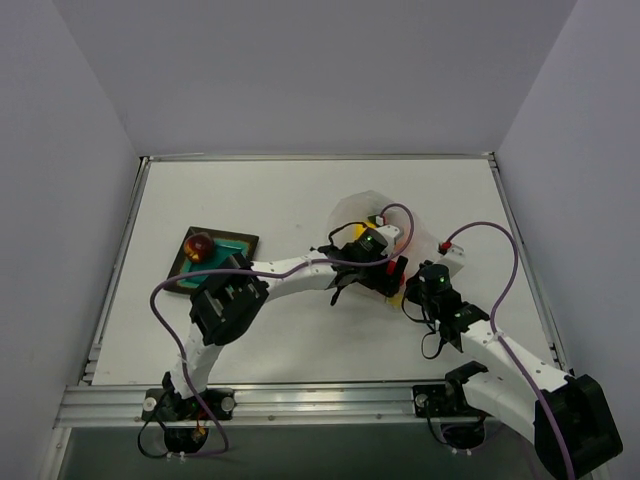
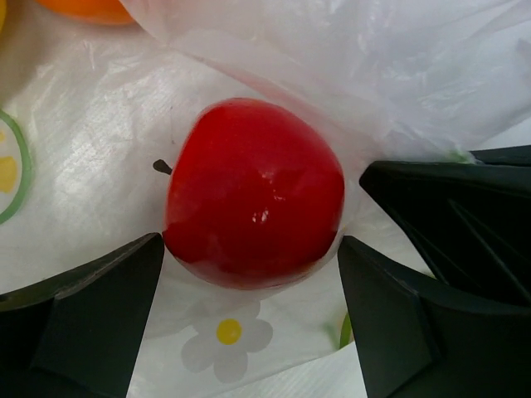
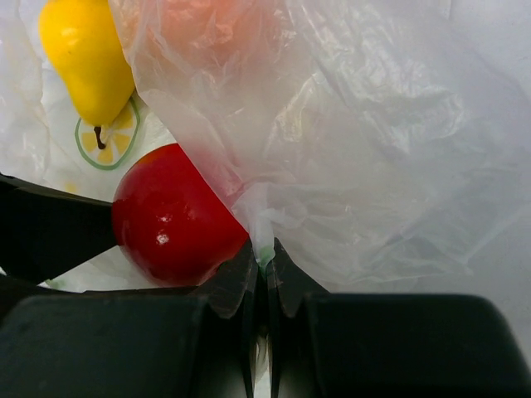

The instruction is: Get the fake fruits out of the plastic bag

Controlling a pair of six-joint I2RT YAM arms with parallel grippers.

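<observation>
On the bench: a clear plastic bag printed with citrus slices and small flowers lies crumpled; both arms reach to its near edge.
Left hand: inside the bag's mouth, jaws spread wide. One black finger stands at each side of the red ball. The tips sit right at its flanks, and I cannot tell whether they press on it.
Red ball, place: inside the bag, resting on the bag's lower sheet, with loose upper film bunched just behind it.
Red ball, look: glossy, with a short dark stem on one side.
Right hand: jaws pressed together on a pinch of the bag's upper film, just beside the red ball. The gathered film fans out from the pinch.
Yellow pear: inside the bag, deeper in than the red ball and apart from it. It lies partly over a lemon-slice print, with its stem end toward the bag's mouth.
Orange fruit: deeper in the bag again; only its edge shows, so I cannot tell its shape.
Dark red-brown ball: outside the bag, sitting on a tray.
Tray, place: well apart from the bag, to its left in the overhead view, flat on the bench.
Tray, look: dark and square with a teal centre.
</observation>
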